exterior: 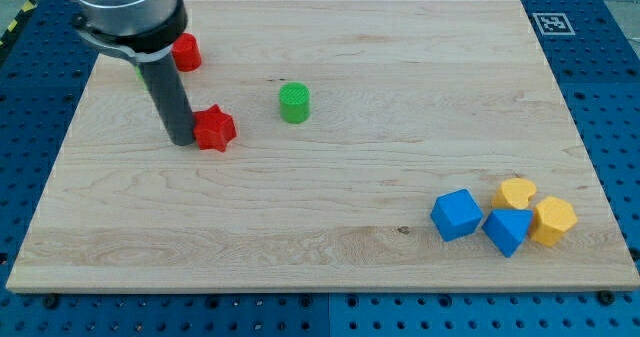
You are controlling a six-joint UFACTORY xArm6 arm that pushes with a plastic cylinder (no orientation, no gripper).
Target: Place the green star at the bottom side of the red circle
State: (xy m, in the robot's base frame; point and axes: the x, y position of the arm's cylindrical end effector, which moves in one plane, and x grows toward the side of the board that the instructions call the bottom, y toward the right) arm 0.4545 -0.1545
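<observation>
- A pale wooden board (330,257) lies on a blue perforated bench.
- My tip (182,141) has no pincer and holds nothing; it touches the red star (214,129) just to its right.
- The red circle (185,52) sits above it, partly behind the rod.
- A green sliver (137,74) peeks left of the rod, shape unclear.
- The green cylinder (294,103) stands further right.
- The blue and yellow blocks (505,219) cluster far right, below.

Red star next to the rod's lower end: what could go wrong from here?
1. My tip stands right at the view's left of the red star. A push toward the view's right would probably shove this wrong block.
2. The rod hides part of the red circle and all but a green sliver at its left, so I cannot confirm that it is the star.
</observation>
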